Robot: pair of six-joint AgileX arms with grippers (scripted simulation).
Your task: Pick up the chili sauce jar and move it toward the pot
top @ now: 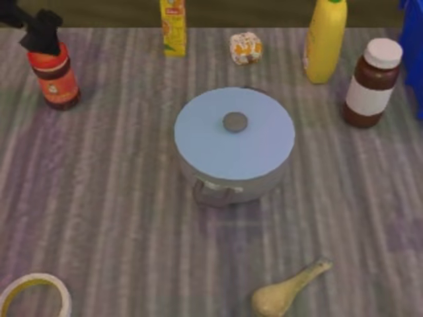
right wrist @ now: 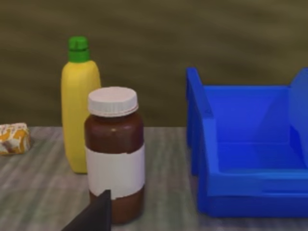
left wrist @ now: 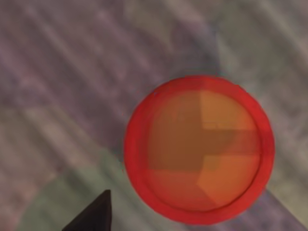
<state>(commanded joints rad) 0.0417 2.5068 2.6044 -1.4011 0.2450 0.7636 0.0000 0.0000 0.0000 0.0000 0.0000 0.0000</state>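
Standing upright, the dark-red chili sauce jar [top: 57, 79] shows a red-orange lid; left fingers [top: 41, 32] state unclear.

The pot [top: 234, 155] looked like matt grey metal under a smooth pale lid; the chili sauce jar [top: 55, 78] was dark glass; the counter [top: 119, 218] appeared streaked and matt.

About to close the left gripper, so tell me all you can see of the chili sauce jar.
The chili sauce jar is small, dark-red glass with an orange-red label and a round red-orange lid. It stands upright on the table at the far left, well apart from the pot. The left gripper sits right over its lid; contact cannot be told.
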